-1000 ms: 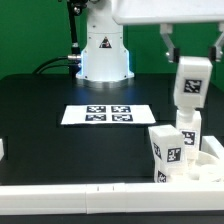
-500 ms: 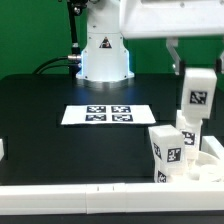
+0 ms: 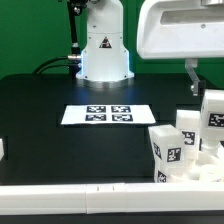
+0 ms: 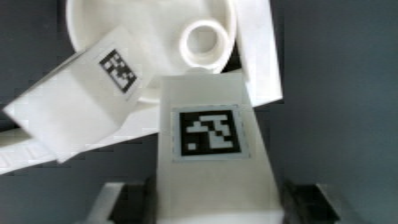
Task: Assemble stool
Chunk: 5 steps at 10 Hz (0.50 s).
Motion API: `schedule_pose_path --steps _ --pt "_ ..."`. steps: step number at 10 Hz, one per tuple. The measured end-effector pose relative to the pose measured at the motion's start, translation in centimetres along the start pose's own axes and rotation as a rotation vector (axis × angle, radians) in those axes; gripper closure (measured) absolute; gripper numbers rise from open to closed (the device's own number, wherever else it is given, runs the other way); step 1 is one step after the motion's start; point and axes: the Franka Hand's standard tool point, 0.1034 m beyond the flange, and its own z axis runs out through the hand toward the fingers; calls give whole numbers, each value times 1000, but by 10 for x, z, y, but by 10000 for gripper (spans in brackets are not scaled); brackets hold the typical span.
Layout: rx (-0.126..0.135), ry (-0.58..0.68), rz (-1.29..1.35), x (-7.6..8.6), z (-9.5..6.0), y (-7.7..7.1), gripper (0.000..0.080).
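**Leg gripped at the edge of the scene, near the seat**

The fingers (image 4: 125,200) are closed on a leg (image 4: 214,125). In the wrist view one finger stands on each side of the leg and both press against it. The black-and-white tag of the leg faces the wrist camera.

In the exterior view this leg (image 3: 213,112) hangs at the far right of the exterior view, partly cut by the picture's edge. It is nearly upright, and its tag faces the camera. One dark finger (image 3: 190,78) shows just beside it, under the big white housing of the wrist. I cannot tell if the lower end of the leg touches anything.

The seat (image 3: 208,166) lies on the black tabletop (image 3: 40,110) under the gripped leg, and other parts hide most of it. In the wrist view the seat (image 4: 160,25) shows a round socket (image 4: 205,42) just past the top of the gripped leg.

A second leg (image 3: 165,150) stands upright at the seat's side toward the exterior view's left, and its tag faces the camera. A third leg (image 3: 188,124) stands just behind it. In the wrist view one tagged leg (image 4: 107,85) lies across the edge of the seat; which of the two it is, I cannot tell.

The marker board (image 3: 108,114) lies flat on the tabletop, well apart from the parts and in front of the robot base (image 3: 103,50).
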Motion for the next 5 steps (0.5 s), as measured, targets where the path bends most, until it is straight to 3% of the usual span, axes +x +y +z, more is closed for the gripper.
schedule_pose_path --steps 2,5 --pt "-3 0 4 -1 3 0 469" --pt "-20 1 8 -11 21 -6 469"
